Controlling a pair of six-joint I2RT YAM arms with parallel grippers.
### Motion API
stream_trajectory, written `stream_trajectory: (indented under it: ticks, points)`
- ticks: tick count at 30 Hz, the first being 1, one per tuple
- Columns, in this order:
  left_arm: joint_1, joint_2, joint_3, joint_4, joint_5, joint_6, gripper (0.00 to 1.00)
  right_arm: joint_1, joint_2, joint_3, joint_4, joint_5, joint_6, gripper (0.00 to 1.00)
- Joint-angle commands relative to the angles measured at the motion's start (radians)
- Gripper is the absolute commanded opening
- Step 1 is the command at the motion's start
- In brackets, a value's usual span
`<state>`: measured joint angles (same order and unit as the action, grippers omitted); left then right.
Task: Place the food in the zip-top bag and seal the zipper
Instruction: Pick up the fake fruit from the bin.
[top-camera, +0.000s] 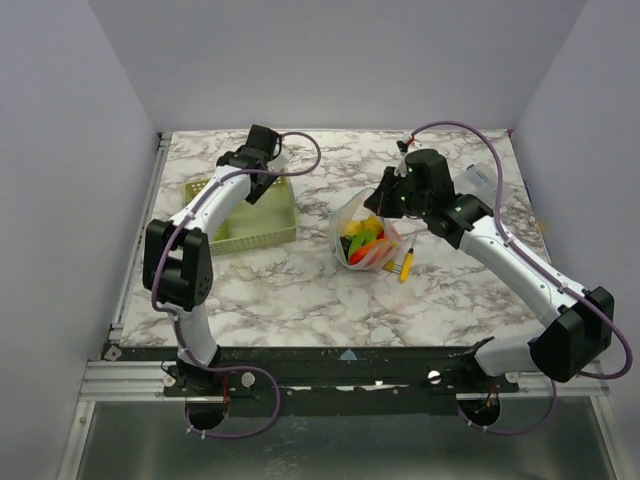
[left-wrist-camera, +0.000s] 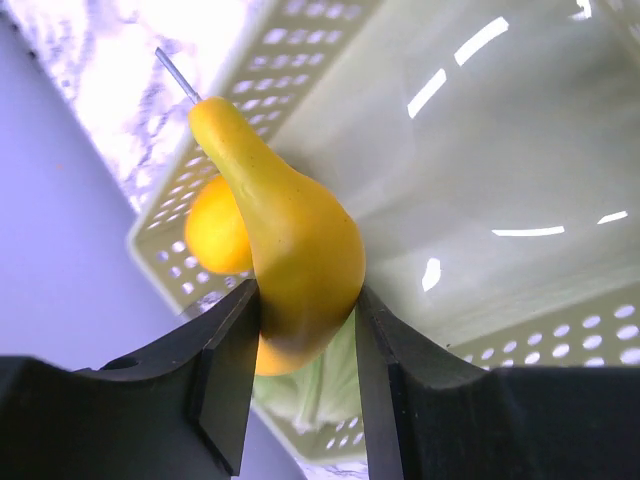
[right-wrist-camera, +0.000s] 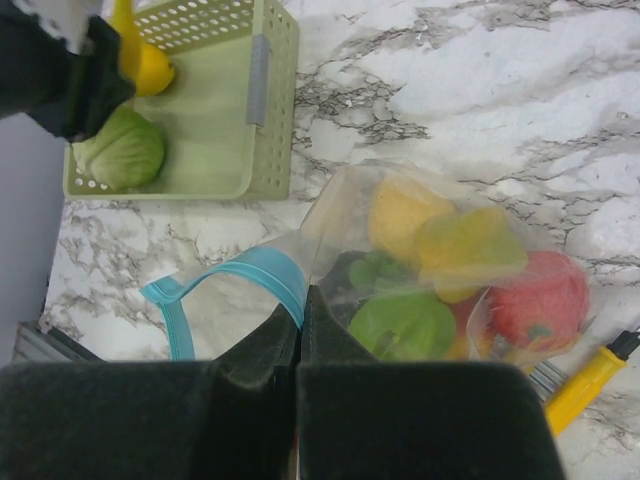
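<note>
My left gripper (left-wrist-camera: 305, 330) is shut on a yellow toy pear (left-wrist-camera: 290, 240) and holds it over the green basket (left-wrist-camera: 500, 150); in the top view this gripper (top-camera: 262, 150) is at the basket's far edge. A yellow round fruit (left-wrist-camera: 215, 230) and a green leafy vegetable (right-wrist-camera: 120, 150) lie in the basket. My right gripper (right-wrist-camera: 302, 300) is shut on the light-blue zipper strip (right-wrist-camera: 265, 275) of the clear zip-top bag (right-wrist-camera: 430, 250), holding its mouth up. The bag (top-camera: 362, 240) holds several toy foods in yellow, green, red and orange.
A thin yellow stick with a black tip (top-camera: 406, 262) lies right of the bag, also in the right wrist view (right-wrist-camera: 590, 375). The green basket (top-camera: 250, 222) stands at the left of the marble table. A smaller clear plastic piece (top-camera: 478, 180) lies far right.
</note>
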<state>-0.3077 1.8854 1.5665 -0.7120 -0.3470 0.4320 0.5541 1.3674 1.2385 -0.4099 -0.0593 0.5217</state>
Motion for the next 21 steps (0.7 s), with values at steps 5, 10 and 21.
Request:
stream_trajectory:
  ticks: [5,10,21]
  points:
    - [-0.004,-0.329,0.094,-0.11,0.315,-0.283,0.18,-0.005,0.028,0.024,0.057,-0.044,0.053,0.0]
    - [-0.001,-0.528,-0.018,-0.003,0.689,-0.562,0.0,-0.005,0.028,0.018,0.077,-0.037,0.084,0.0]
    - [-0.005,-0.865,-0.682,1.18,0.94,-1.749,0.0,-0.005,0.031,-0.006,0.133,0.022,0.245,0.0]
